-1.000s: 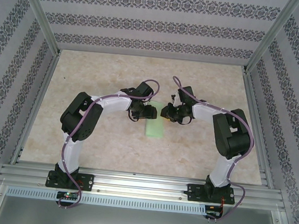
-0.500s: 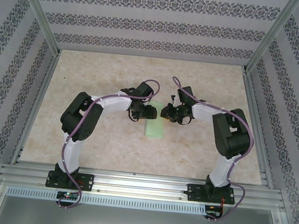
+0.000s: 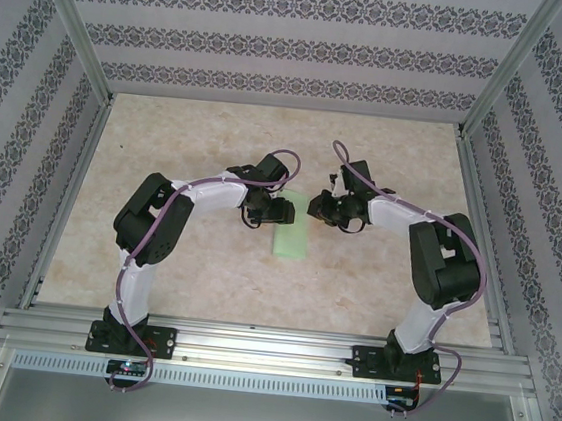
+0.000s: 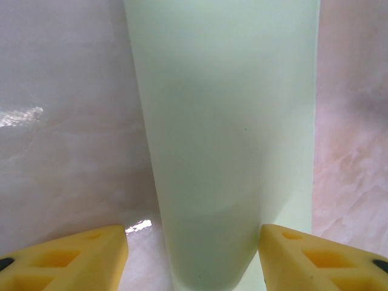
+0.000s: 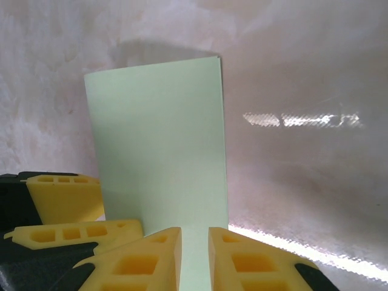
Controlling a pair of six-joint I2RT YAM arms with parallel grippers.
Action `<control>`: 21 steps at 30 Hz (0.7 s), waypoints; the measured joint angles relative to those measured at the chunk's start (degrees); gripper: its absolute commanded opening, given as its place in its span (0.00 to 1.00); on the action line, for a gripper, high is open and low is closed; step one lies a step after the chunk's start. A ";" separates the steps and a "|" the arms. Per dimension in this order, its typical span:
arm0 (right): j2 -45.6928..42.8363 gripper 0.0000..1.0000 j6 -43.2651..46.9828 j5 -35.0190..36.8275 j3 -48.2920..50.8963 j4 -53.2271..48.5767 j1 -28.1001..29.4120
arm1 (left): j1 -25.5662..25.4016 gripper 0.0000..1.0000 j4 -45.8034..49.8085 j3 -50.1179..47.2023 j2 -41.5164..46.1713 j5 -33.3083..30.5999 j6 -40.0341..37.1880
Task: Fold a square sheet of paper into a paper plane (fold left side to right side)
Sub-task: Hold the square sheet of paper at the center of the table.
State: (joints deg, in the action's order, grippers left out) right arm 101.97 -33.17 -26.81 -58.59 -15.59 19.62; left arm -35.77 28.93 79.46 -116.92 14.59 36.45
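Observation:
The sheet of paper (image 3: 290, 242) lies on the table as a narrow pale green rectangle, folded in half, and no paper plane is in view. My left gripper (image 3: 279, 211) sits at the middle of its left long edge. In the left wrist view that gripper (image 4: 194, 233) is open and its yellow fingers straddle the sheet (image 4: 224, 121). My right gripper (image 3: 317, 208) hovers by the right long edge. Seen from its wrist, the right gripper (image 5: 195, 233) is nearly closed, with a narrow slit over the flat sheet (image 5: 157, 139) and nothing pinched.
The marble-patterned table top (image 3: 198, 141) spreads wide around the sheet. Aluminium frame rails (image 3: 246, 348) run along the near edge, and patterned walls (image 3: 298, 51) close in the sides and back. A finger (image 5: 63, 197) of the left gripper shows in the right wrist view.
The right arm has shifted a little to the right, drawing its gripper slightly away from the sheet's top. The left arm and the sheet have stayed put.

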 measured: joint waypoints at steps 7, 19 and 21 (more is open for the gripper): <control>0.70 0.19 -0.44 -0.74 0.00 0.59 0.57 | 0.00 0.61 0.00 0.00 -0.02 -0.02 0.00; 5.25 0.18 -1.46 -2.43 -0.57 0.59 2.05 | 0.00 0.61 0.02 0.00 -0.04 -0.07 -0.02; 5.99 0.18 -1.46 -2.40 -0.79 0.50 2.05 | 0.00 0.61 0.02 0.00 -0.04 -0.07 0.00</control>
State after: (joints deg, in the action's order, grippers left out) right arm 107.96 -34.63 -29.21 -59.37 -15.09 21.67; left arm -35.77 28.95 79.46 -116.97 14.52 36.45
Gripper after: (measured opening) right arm 0.181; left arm 0.611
